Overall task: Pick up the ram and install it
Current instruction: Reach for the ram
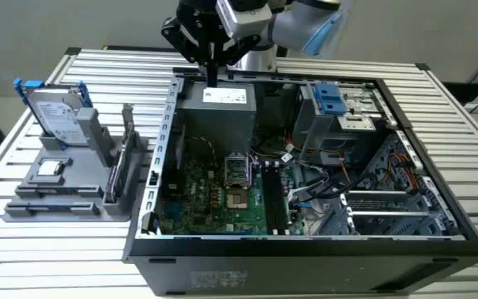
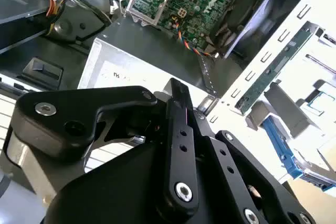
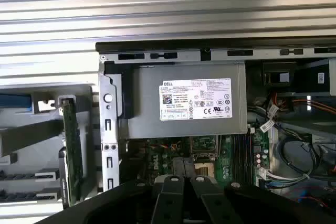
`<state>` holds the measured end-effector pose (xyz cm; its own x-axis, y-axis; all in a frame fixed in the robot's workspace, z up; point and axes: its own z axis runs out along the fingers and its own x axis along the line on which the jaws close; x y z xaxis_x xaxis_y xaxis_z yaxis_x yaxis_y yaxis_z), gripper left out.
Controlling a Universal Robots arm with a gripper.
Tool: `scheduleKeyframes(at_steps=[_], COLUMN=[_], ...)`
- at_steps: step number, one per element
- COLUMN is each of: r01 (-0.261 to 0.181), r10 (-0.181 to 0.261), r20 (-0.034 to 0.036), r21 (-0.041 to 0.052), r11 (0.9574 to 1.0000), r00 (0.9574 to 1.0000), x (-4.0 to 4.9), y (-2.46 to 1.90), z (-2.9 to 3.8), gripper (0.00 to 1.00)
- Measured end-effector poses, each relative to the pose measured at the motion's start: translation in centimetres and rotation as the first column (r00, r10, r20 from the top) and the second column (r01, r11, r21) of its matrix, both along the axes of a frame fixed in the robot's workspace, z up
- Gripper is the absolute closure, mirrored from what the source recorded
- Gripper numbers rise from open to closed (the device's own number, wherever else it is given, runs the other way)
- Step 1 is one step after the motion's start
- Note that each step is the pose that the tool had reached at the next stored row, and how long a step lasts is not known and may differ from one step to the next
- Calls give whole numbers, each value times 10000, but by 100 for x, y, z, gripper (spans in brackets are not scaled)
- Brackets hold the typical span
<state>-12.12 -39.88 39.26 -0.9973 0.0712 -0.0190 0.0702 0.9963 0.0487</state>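
Observation:
The ram (image 3: pixel 71 150) is a thin green-edged stick standing on its long edge in a grey holder (image 3: pixel 31 129) outside the computer case; it also appears in the second wrist view (image 2: pixel 273 72) and in the exterior view (image 1: pixel 110 179). My gripper (image 1: pixel 212 80) hangs above the far rim of the open case, over the grey power supply (image 1: pixel 218 103), off to the exterior view's right of the holder. Its black fingers (image 3: pixel 173 184) are shut with nothing between them. The black memory slots (image 1: pixel 272 199) lie on the green motherboard (image 1: pixel 210 196) inside the case.
The grey holder (image 1: pixel 65 187) also carries a silver hard drive with blue rails (image 1: pixel 56 115) and an upright card with a metal bracket (image 1: pixel 129 131). Cable bundles (image 1: pixel 330 180) and drive bays (image 1: pixel 338 109) crowd the case's right side. The table (image 1: pixel 40 261) is ribbed aluminium.

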Motion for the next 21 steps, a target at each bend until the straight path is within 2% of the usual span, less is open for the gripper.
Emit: scheduleKeyframes(at_steps=[13,21], r01=[0,0], r10=[0,0], r20=[1,1], r21=[29,30], r11=[10000,10000], r00=[10000,10000], x=[-1,-92], y=[0,0], z=[0,0], gripper=[100,100])
